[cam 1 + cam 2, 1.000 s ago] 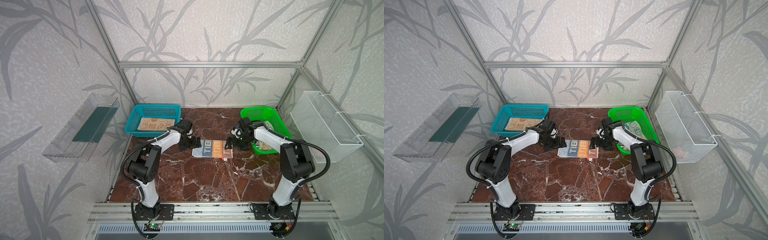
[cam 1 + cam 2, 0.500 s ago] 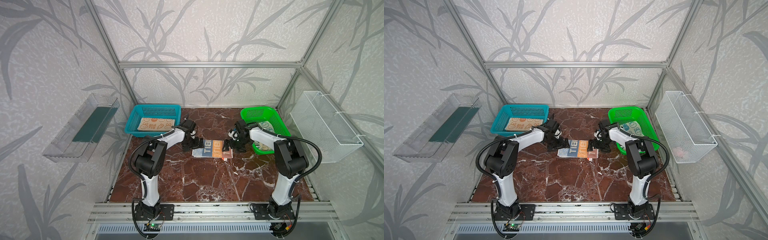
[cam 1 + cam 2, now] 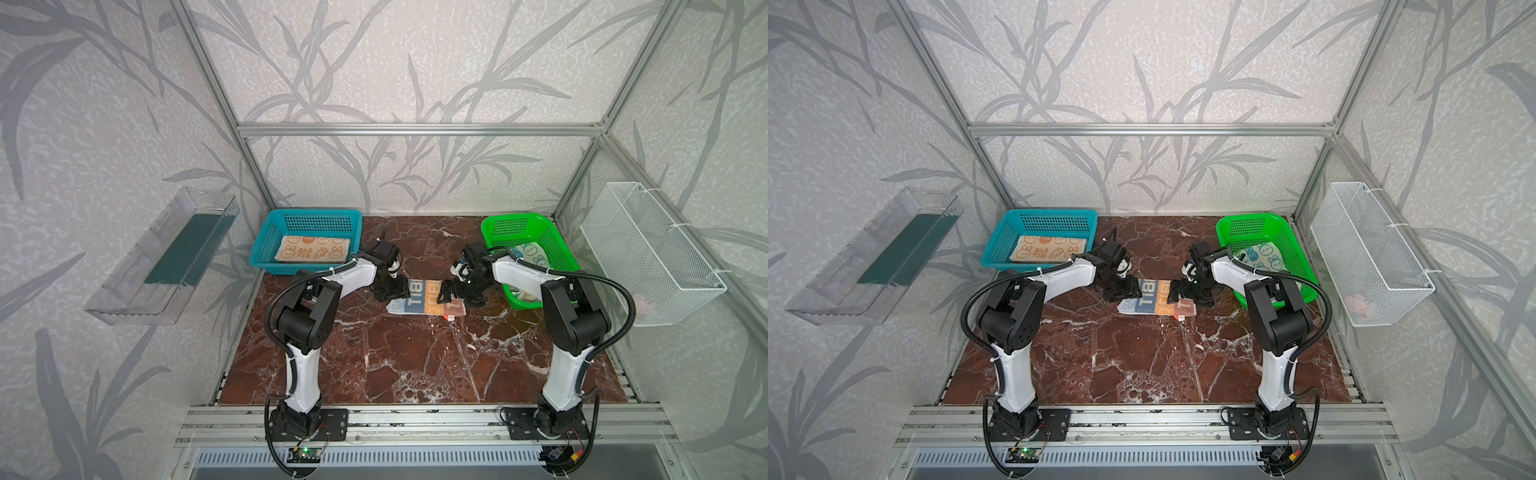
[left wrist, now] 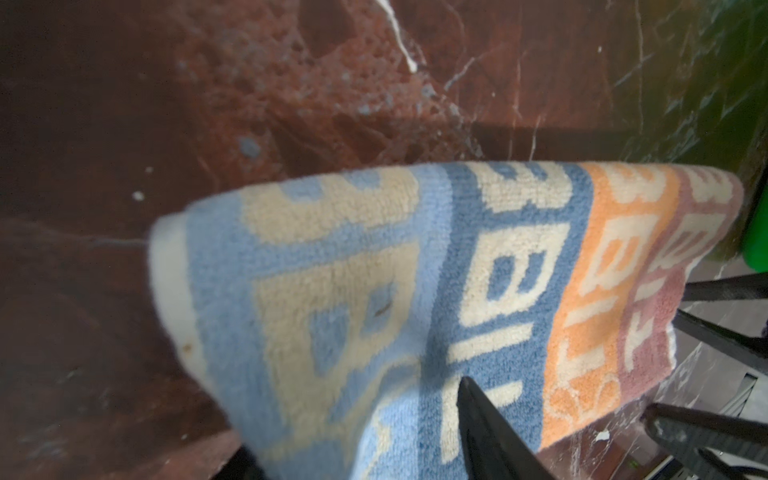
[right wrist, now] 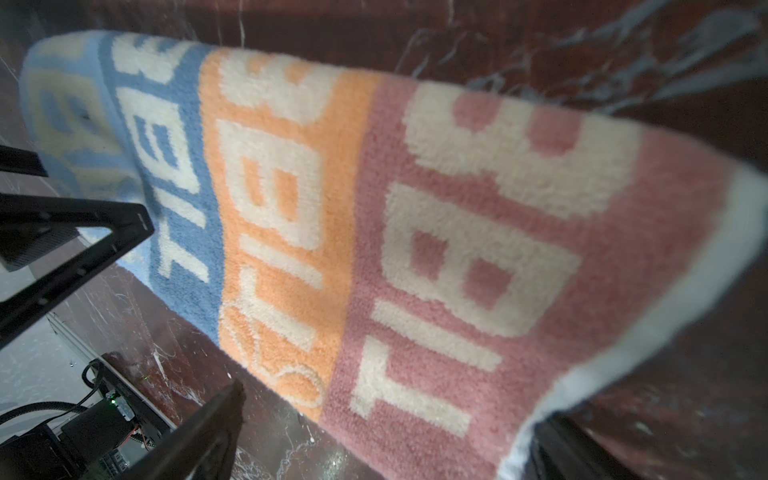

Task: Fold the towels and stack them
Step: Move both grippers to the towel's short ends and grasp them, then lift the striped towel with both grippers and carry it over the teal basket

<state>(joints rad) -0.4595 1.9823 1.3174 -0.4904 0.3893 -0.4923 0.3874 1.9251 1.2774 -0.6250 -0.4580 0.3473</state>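
- A red-brown marble counter (image 3: 415, 365) is filling the floor of an aluminium-framed cell with grey leaf-patterned walls. A clear tray (image 3: 158, 257) is hanging on one side wall and a white wire basket (image 3: 648, 257) on the other.
- The striped towel (image 3: 424, 297), banded pale blue, blue, orange and pink with "RABBIT" lettering, is lying as a narrow strip on the counter between the two plastic baskets in both top views (image 3: 1156, 297). Its rounded far edge suggests it is already folded once.
- A peach towel (image 3: 313, 249) is lying flat and folded in the blue basket (image 3: 266, 249), and a cream-and-blue towel (image 3: 528, 253) is sitting loose in the green basket (image 3: 552, 245).
- The left pincer (image 3: 392, 289) is sitting at the strip's pale-blue end. In the left wrist view one of its fingers (image 4: 486, 424) is lying over the pile, but I cannot tell whether the jaws are clamping the cloth.
- The right pincer (image 3: 453, 293) is sitting at the pink end with its jaws wide apart, gripping nothing.
- Likely risks:
  - If only one end is being held when the arms lift, the strip could swing and skew the next fold.
  - A finger catching only the top layer could peel the fold open.
  - A finger pushing along the counter could bunch the soft terry instead of sliding under it.
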